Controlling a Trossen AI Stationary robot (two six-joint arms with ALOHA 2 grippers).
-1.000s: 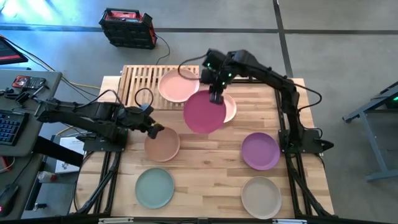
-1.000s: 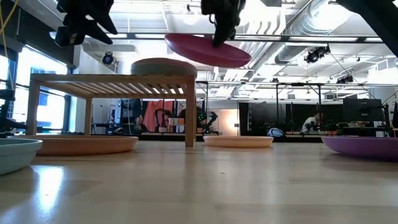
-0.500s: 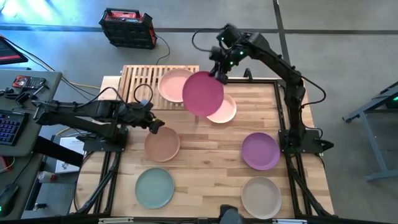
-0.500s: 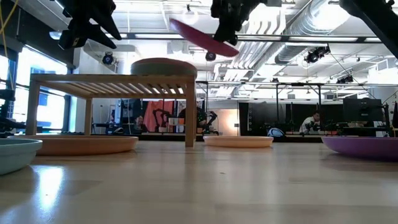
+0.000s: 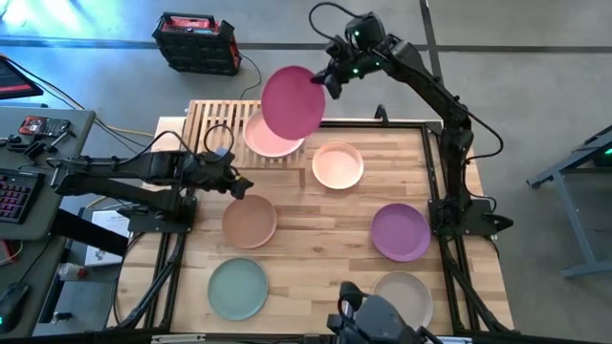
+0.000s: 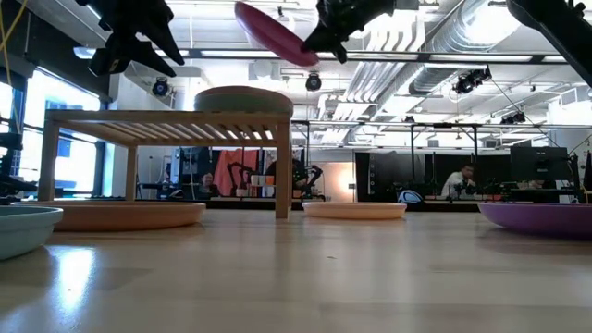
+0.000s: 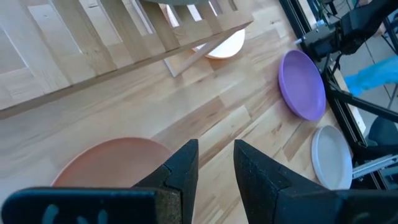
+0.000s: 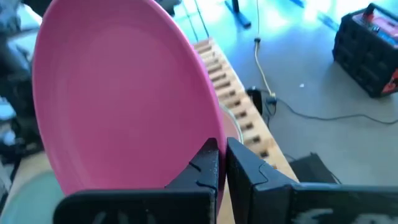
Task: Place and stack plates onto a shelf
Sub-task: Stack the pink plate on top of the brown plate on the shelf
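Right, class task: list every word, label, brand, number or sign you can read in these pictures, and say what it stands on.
None can be read.
The round matte magenta plate, the slatted light-wood shelf and the other plates carry no print.
The red-and-black case on the floor may bear labels, but they are too small to read.
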